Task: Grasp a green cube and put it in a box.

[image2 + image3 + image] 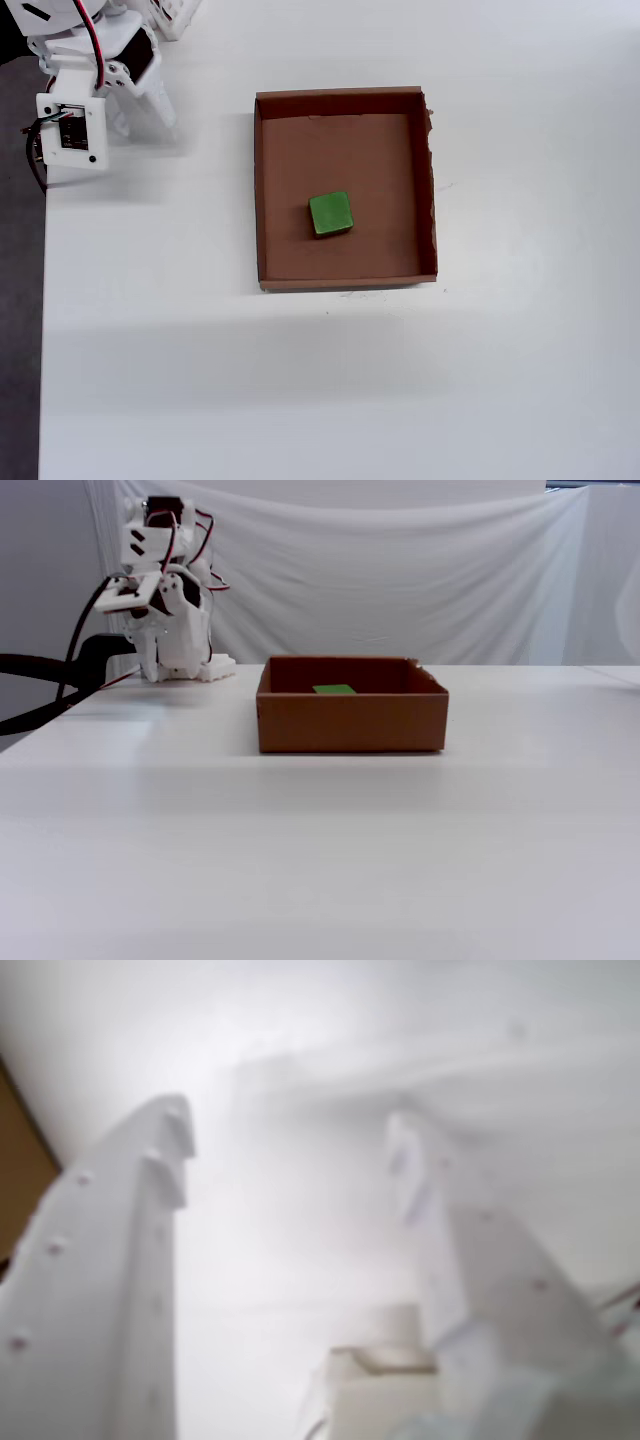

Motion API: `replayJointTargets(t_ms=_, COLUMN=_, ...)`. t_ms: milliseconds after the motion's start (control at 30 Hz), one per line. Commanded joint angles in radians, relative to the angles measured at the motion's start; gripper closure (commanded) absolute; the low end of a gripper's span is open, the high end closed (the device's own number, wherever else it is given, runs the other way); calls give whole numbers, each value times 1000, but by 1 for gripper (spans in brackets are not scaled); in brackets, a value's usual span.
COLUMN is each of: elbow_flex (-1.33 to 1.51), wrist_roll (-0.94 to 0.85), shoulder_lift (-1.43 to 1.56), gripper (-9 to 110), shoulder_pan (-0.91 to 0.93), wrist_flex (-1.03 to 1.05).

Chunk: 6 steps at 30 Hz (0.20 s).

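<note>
While the green cube [331, 214] sits inside the box [345, 282], the gripper [290, 1150] hangs well off to the box's left in the overhead view — fingers [130, 1250] spread, empty.

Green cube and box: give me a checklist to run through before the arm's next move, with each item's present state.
1. green cube inside the box: ok, it rests on the box floor near the middle in the overhead view.
2. Cube clear of the box walls: ok, brown floor shows on all sides.
3. gripper empty: ok, nothing sits between the fingers in the wrist view.
4. Fingers apart: ok, a wide gap shows.
5. Arm clear of the box: ok, it is folded at the table's far left corner in the fixed view.
6. Box undamaged: cannot tell, its right wall looks ragged.
</note>
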Motion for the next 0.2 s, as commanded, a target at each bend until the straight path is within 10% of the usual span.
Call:
replayJointTargets(t_ms=0, elbow_flex=-6, wrist_roll=6, shoulder_lift=5, gripper=79, shoulder_pan=3, wrist_flex=9)
replayJointTargets(t_ms=167, elbow_flex=-6, wrist_roll=6, shoulder_lift=5, gripper=79, shoulder_pan=3, wrist_flex=9)
